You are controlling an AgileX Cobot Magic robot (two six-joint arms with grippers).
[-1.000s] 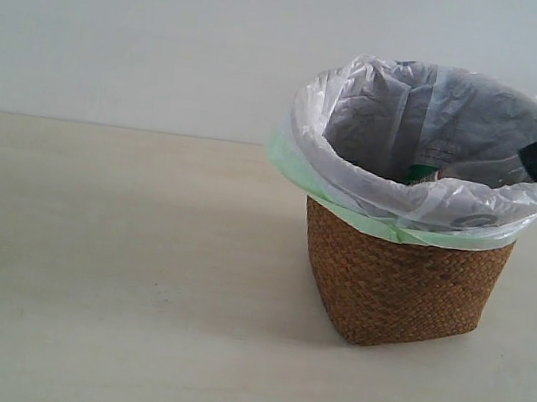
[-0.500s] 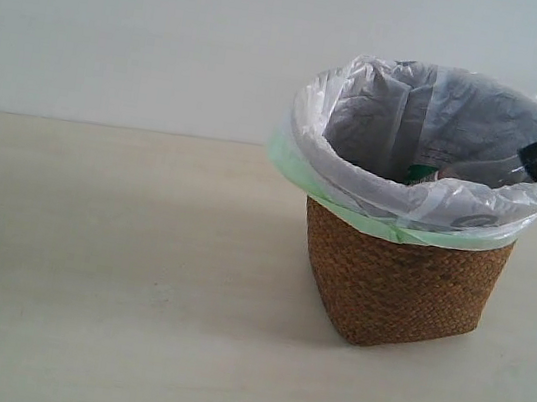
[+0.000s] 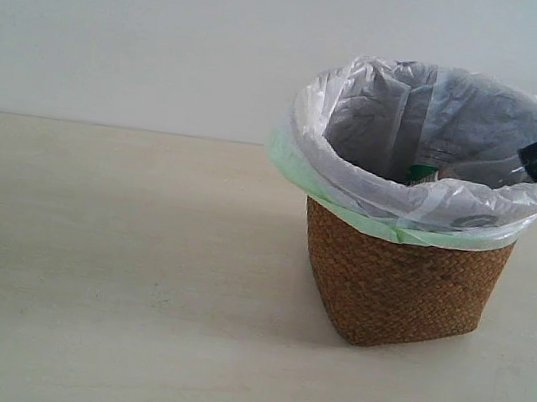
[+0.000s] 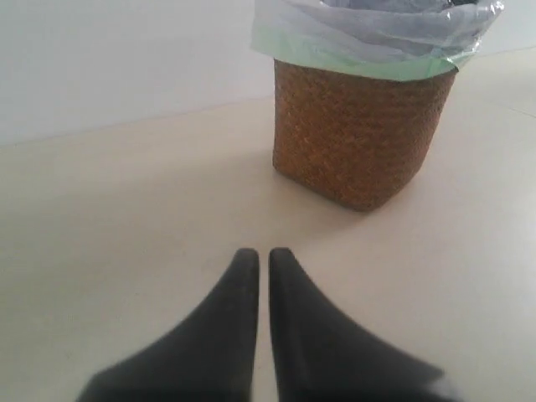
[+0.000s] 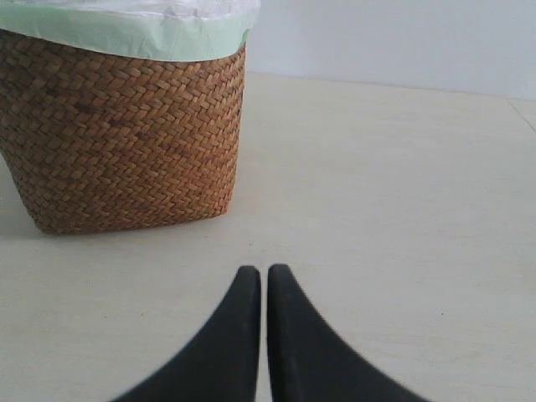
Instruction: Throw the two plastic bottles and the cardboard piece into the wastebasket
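No legible text — anywhere.

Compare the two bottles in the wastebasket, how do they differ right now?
The black-capped bottle leans high, its cap near the rim of the wastebasket; the green-marked bottle sits lower down. The black-capped bottle shows cap and clear neck; the green-marked bottle shows only a green patch. Both lie inside the wastebasket.
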